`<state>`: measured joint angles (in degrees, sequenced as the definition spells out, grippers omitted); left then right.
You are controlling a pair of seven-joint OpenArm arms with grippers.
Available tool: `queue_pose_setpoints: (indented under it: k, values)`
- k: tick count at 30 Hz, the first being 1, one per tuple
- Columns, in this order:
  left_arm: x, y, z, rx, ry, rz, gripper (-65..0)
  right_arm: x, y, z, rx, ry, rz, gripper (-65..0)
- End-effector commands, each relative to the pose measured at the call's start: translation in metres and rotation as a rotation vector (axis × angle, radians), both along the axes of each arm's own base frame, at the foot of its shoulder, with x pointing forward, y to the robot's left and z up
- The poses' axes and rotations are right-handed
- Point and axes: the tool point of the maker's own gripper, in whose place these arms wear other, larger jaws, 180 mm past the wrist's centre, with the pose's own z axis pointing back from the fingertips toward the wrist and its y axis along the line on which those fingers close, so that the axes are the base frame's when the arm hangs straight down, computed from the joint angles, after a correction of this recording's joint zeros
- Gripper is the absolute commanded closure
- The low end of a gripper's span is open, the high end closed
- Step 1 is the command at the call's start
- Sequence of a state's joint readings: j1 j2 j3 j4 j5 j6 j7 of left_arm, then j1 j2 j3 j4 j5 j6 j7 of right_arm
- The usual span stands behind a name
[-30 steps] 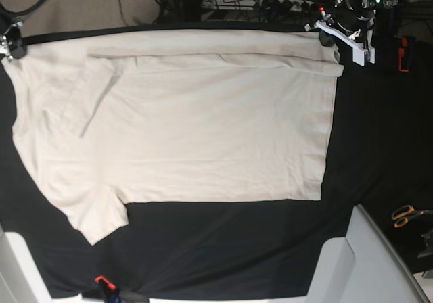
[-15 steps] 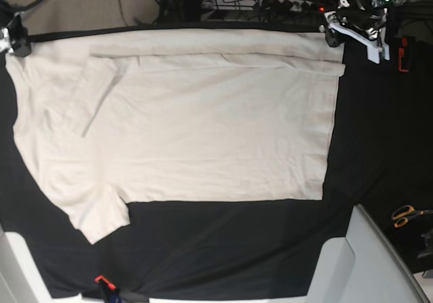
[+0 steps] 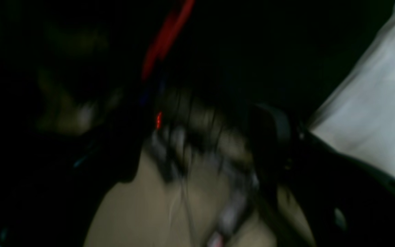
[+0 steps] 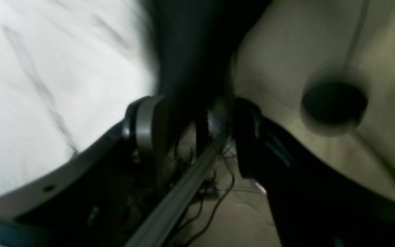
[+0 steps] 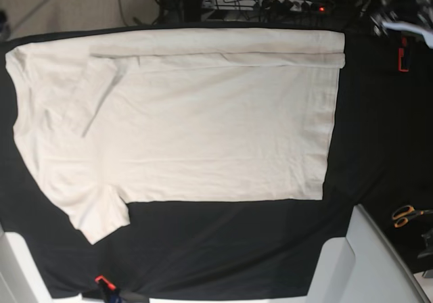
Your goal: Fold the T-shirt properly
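T-shirt (image 5: 183, 127), cream and plain, lies spread flat on the black table cover (image 5: 223, 249), its far long edge folded over into a narrow band and one short sleeve (image 5: 98, 215) sticking out past its near edge on the left. Only the base view shows the shirt whole; it also shows orange-handled scissors (image 5: 406, 215) well to the right of the shirt and a red clip (image 5: 101, 280) beyond the sleeve. The right wrist view, blurred, shows the right gripper (image 4: 190, 137) with its jaws apart and nothing between them, shirt cloth to one side and pale floor to the other. The left wrist view is dark and smeared: a corner of the shirt (image 3: 379, 103) shows, but how the left gripper's jaws stand cannot be told.
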<state>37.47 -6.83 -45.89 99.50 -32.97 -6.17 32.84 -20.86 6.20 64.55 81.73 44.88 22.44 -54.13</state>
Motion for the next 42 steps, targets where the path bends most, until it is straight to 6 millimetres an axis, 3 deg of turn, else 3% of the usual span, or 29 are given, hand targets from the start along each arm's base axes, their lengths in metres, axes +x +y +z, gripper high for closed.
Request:
queue_pose_setpoints:
  k: [1, 4, 5, 9, 14, 18, 23, 28, 30, 42]
  values:
    - [0.01, 0.006, 0.02, 0.052, -0.039, -0.026, -46.4, 0.02, -0.015, 0.025, -0.074, -0.064, 0.024, -29.4]
    - [0.043, 0.0, 0.048, 0.091, -0.13, -0.077, -46.6, 0.063, -0.025, 0.053, -0.138, -0.151, 0.071, -29.3]
    - [0.059, -0.006, 0.051, 0.087, -0.152, -0.107, -46.6, 0.083, -0.029, 0.063, -0.157, -0.183, 0.099, -29.3]
    - [0.117, -0.04, 0.05, 0.017, -0.129, -0.269, -45.9, 0.156, -0.023, 0.075, -0.126, -0.262, 0.201, -29.9]
    - [0.184, -0.075, 0.071, -0.02, -0.214, -0.383, -45.7, 0.227, -0.026, 0.068, -0.072, -0.295, 0.256, -29.7]
    - [0.227, -0.09, 0.08, -0.054, -0.276, -0.417, -45.7, 0.27, -0.037, 0.052, -0.133, -0.337, 0.231, -29.9]
    - [0.246, -0.095, 0.064, -0.079, -0.235, -0.45, -45.7, 0.291, -0.037, 0.016, -0.28, -0.316, 0.252, -29.9]
    - [0.242, -0.094, 0.055, -0.087, -0.207, -0.449, -45.7, 0.284, -0.033, -0.014, -0.367, -0.226, 0.319, -30.0]
    - [0.241, -0.092, 0.053, -0.088, -0.201, -0.445, -45.7, 0.285, -0.019, -0.022, -0.354, -0.214, 0.342, -30.0]
    - [0.231, -0.084, 0.044, -0.074, -0.161, -0.444, -45.7, 0.289, 0.001, -0.03, -0.325, -0.219, 0.366, -28.8]
